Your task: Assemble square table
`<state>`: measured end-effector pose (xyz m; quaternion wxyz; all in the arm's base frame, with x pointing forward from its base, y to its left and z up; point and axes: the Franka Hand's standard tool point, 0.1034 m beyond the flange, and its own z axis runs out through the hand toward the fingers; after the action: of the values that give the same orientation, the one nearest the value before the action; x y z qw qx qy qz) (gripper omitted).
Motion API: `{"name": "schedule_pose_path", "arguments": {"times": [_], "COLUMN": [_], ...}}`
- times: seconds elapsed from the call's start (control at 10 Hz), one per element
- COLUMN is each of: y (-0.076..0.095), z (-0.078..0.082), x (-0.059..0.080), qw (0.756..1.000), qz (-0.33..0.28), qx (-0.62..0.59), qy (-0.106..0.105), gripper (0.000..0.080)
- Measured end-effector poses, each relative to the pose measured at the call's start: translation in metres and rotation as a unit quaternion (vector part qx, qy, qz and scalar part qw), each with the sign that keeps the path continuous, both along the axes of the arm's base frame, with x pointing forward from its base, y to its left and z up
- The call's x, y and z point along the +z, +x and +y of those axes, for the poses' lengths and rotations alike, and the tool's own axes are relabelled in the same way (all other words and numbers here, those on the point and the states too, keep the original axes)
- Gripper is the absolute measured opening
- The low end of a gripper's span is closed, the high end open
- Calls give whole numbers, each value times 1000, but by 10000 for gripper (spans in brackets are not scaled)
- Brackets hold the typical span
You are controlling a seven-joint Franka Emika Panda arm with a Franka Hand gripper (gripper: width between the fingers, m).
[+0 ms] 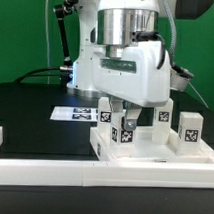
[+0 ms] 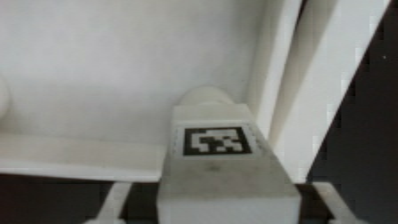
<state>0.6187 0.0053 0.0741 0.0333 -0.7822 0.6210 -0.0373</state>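
Note:
The white square tabletop (image 1: 145, 154) lies flat just behind the long white rail. My gripper (image 1: 123, 118) comes straight down over its left part and is shut on a white tagged leg (image 1: 124, 134), which it holds upright at the slab's surface. In the wrist view the leg (image 2: 217, 140) points away from the camera between my two fingers (image 2: 118, 198), with the gripper (image 2: 217, 200) closed round it. Its tip is over the slab's floor (image 2: 107, 90), close to the raised rim (image 2: 285, 60) at a corner. I cannot tell whether the leg touches the slab.
Three more tagged legs stand upright around the slab: one at the back left (image 1: 105, 112), one at the back right (image 1: 163, 115), one at the far right (image 1: 190, 128). The marker board (image 1: 73, 114) lies behind. The white rail (image 1: 83, 176) runs along the front.

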Motion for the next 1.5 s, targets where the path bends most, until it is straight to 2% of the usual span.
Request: {"name": "schedule_pose_path", "arguments": {"times": [0.7,0.9,1.5], "y": [0,0,-7], "z": [1,1,-8], "x": [0,0,0], "qw": [985,971,928], "qz": [1,0,-2], "qx": [-172,-239,-371], "qy": [18,28,29], "gripper": [290,290,295]}}
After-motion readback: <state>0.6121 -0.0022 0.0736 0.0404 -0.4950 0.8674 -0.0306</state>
